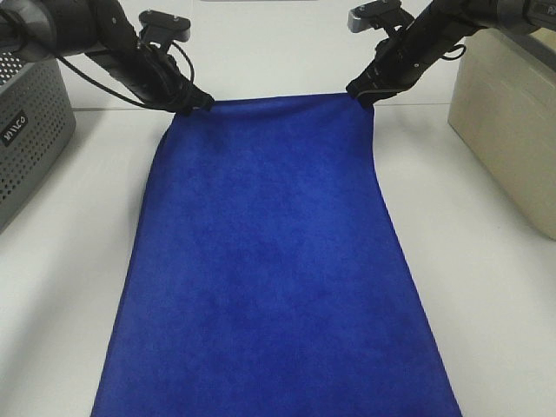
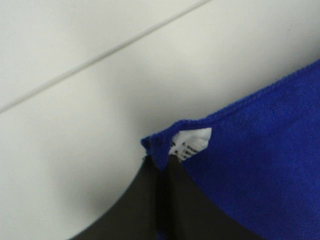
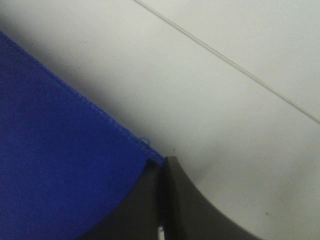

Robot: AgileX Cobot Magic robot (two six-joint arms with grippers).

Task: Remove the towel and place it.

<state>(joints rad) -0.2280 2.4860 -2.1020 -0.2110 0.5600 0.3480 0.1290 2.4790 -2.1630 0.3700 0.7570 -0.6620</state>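
The royal-blue towel [image 1: 269, 261] is spread out over the white table with its far edge held up off it, running from the far middle to the near edge. My left gripper [image 1: 193, 102] is shut on its far left corner. In the left wrist view the closed fingers [image 2: 165, 200] pinch the towel [image 2: 265, 160] at the corner with the small white tag [image 2: 190, 142]. My right gripper [image 1: 363, 93] is shut on the far right corner. In the right wrist view the closed fingers [image 3: 160, 200] pinch the towel [image 3: 60, 165] at its hemmed corner.
A grey perforated basket [image 1: 26, 130] stands at the left edge of the table. A beige bin [image 1: 508, 122] stands at the right. White table surface [image 1: 486, 287] shows on both sides of the towel.
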